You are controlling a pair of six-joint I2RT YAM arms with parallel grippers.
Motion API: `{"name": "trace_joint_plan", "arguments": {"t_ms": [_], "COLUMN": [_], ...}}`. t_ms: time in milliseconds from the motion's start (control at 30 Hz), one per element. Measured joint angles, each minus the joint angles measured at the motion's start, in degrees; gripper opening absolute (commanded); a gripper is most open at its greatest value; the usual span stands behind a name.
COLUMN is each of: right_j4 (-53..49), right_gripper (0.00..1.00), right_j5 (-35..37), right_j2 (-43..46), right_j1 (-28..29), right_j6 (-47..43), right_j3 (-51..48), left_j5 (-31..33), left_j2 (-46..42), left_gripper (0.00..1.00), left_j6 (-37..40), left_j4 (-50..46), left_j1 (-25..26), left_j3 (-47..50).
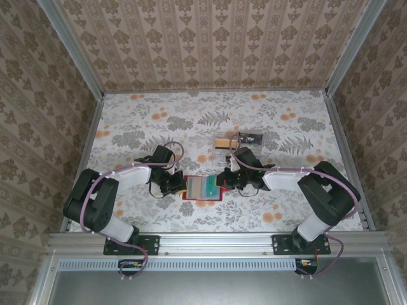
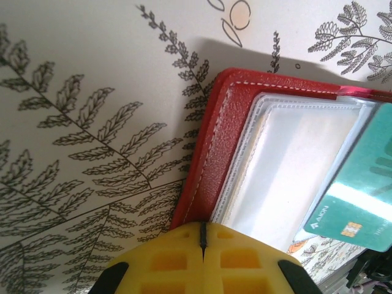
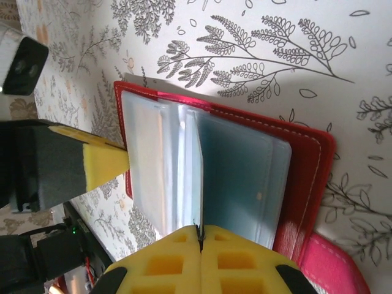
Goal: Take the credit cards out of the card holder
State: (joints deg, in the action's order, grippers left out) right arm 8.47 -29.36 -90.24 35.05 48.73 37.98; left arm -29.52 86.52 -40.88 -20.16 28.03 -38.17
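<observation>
**Teal card pinched at the right, holder pinned at the left**

The card holder [image 2: 211,141] lies open on the floral table [image 1: 286,210], well out from the arms' bases. Its long axis runs left to right between the two grippers. The left gripper [image 1: 176,184] is clenched on nothing, its tips pressing against the holder's left edge. The right gripper [image 1: 224,181] meets the opposite side, its fingers closed on a thin edge that looks to be the teal card [image 2: 361,177]. That card sits askew over the clear sleeves, its long axis roughly across the holder's and its right edge at the right fingers. The right arm is therefore best placed to draw it rightward, away from the left tips. The tan-gold card [image 1: 222,142] and the black card [image 1: 250,138] lie side by side farther back, apart from the holder.
</observation>
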Motion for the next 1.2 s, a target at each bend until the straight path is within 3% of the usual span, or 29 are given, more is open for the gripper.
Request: {"name": "trace_joint_plan", "arguments": {"t_ms": [233, 367, 400, 500, 733, 967, 1200], "right_j4": [-13.68, -25.42, -28.46, -36.81, -51.36, -60.11, -59.98], "right_gripper": [0.00, 0.00, 0.00, 0.00, 0.00, 0.00, 0.00], "right_j5": [1.14, 3.96, 5.09, 8.87, 18.80, 31.52, 42.12], "right_j2": [8.57, 10.21, 10.25, 10.25, 8.79, 6.12, 3.48], "right_j1": [-0.94, -1.05, -1.05, -1.05, -1.05, -0.17, 0.37], "right_j6": [-7.10, -15.41, -17.90, -25.11, -40.89, -64.30, -80.17], "right_j3": [4.20, 14.12, 17.18, 24.85, 36.06, 38.40, 37.20], "left_j5": [0.61, 1.07, 1.05, 1.01, 0.98, 1.05, 1.05], "left_j2": [-0.02, -1.16, -1.79, -3.93, -9.84, -16.74, -18.18], "left_gripper": [0.00, 0.09, 0.15, 0.47, 1.00, 1.00, 1.00], "left_j6": [0.55, 1.42, 1.68, 2.67, 3.21, 3.45, 3.69], "left_j4": [-2.67, -4.94, -5.25, -5.66, -5.57, -5.09, -5.05], "left_j1": [-0.44, -1.14, -1.42, -2.82, -5.68, -9.81, -11.21], "left_j3": [-1.33, -4.02, -4.94, -7.67, -10.60, -10.62, -10.60]}}
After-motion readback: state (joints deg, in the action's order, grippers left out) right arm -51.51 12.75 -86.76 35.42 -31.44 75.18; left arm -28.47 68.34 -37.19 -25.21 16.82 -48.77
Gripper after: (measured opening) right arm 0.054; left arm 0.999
